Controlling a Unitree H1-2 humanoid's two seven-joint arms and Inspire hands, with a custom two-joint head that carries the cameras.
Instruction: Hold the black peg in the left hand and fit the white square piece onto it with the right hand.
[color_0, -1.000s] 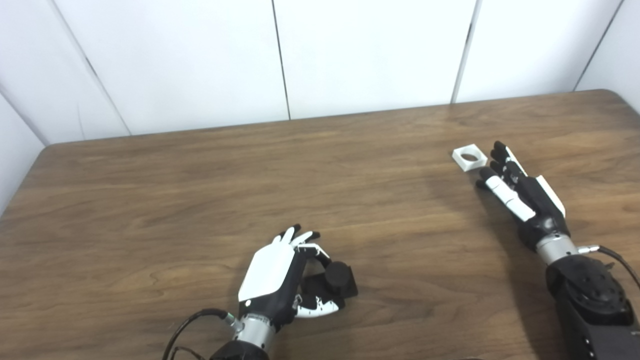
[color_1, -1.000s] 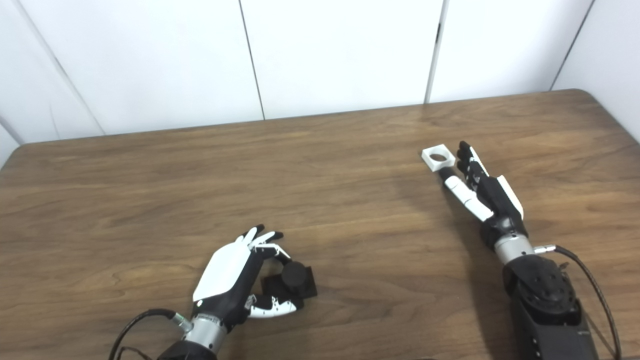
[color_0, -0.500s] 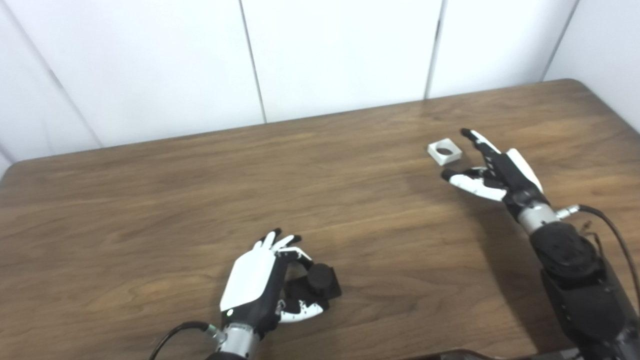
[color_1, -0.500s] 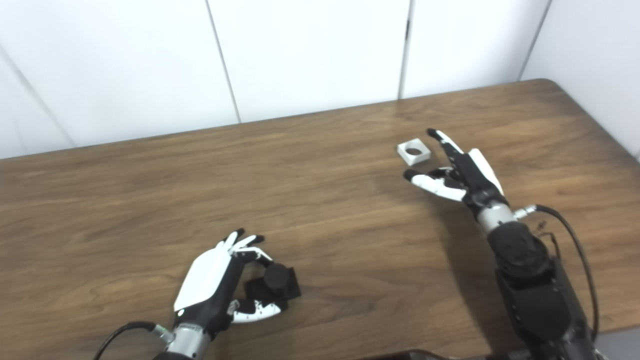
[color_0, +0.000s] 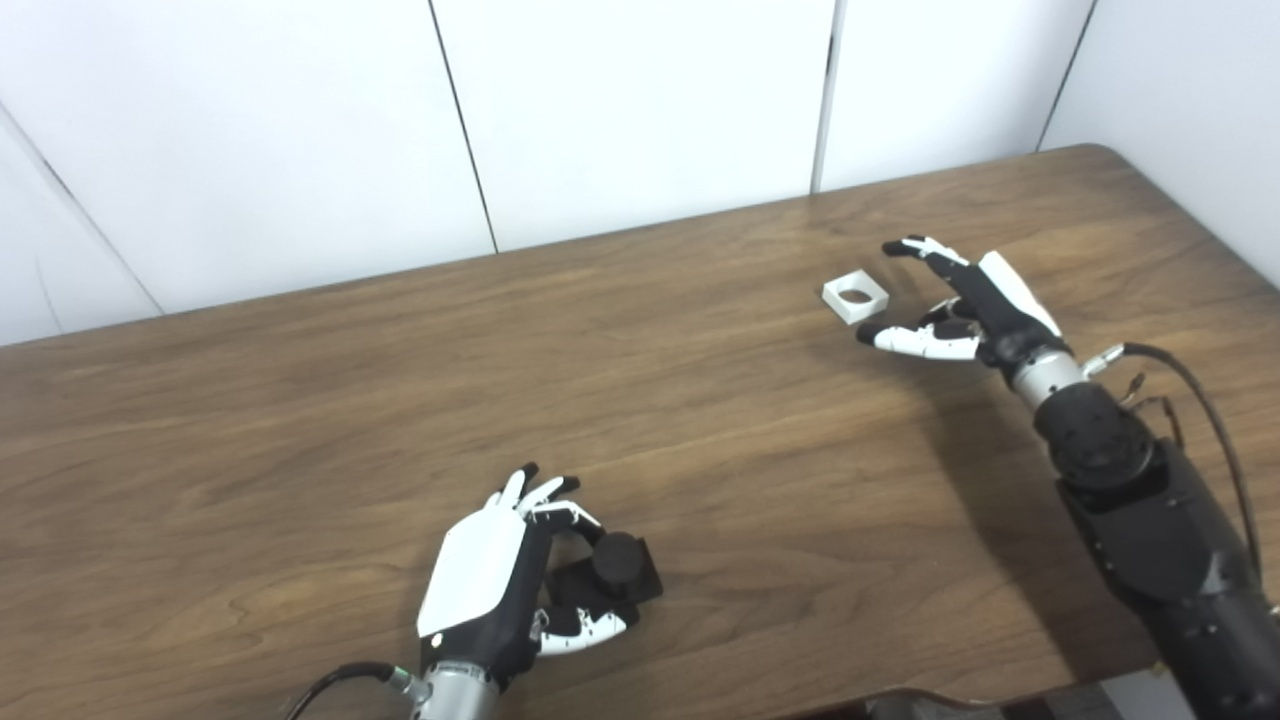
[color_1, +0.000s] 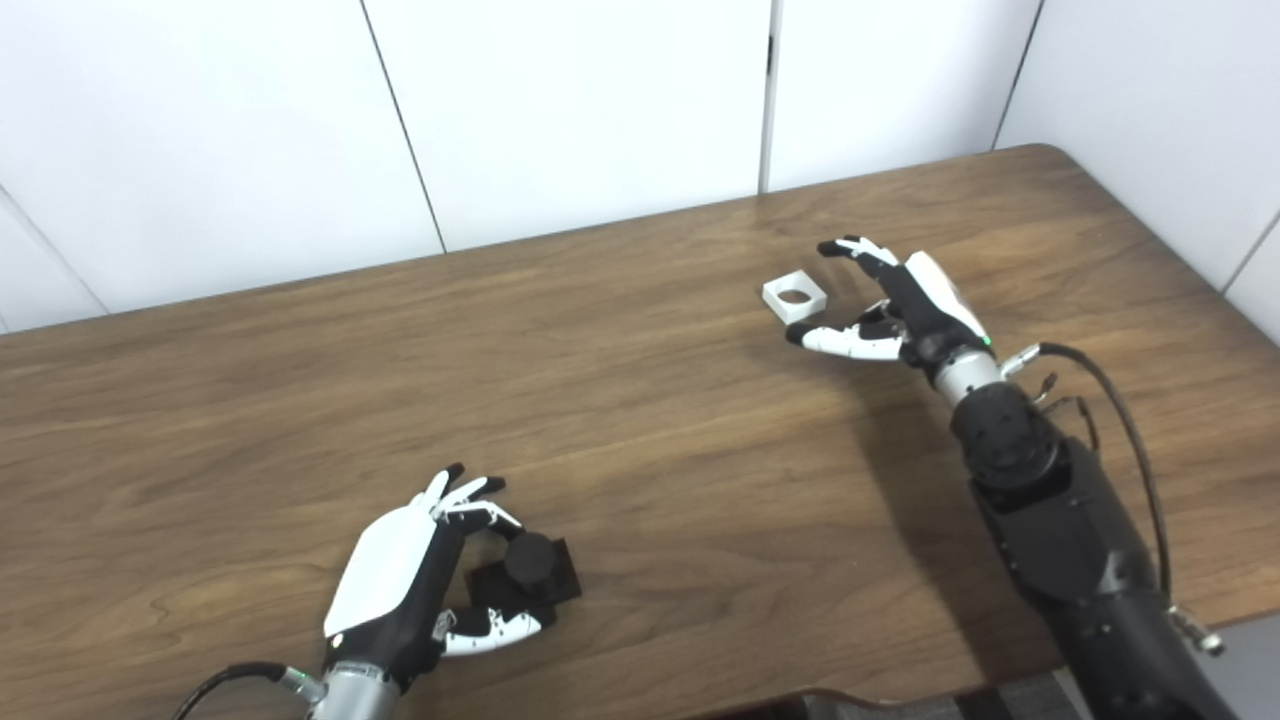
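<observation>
Left eye view: my left hand (color_0: 500, 590) cups upright black peg (color_0: 612, 575) lower center; right hand (color_0: 965, 305) spread beside flat white square piece (color_0: 855, 298), upper right of table (color_0: 300, 400).

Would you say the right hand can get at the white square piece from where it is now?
Probably yes. The right hand is open beside the white square piece, fingers and thumb spread toward it, and only bare table lies between them.

You had a brown wood-grain desk (color_0: 300, 400) with rounded corners, set against white wall panels (color_0: 640, 100) with dark seams.
</observation>
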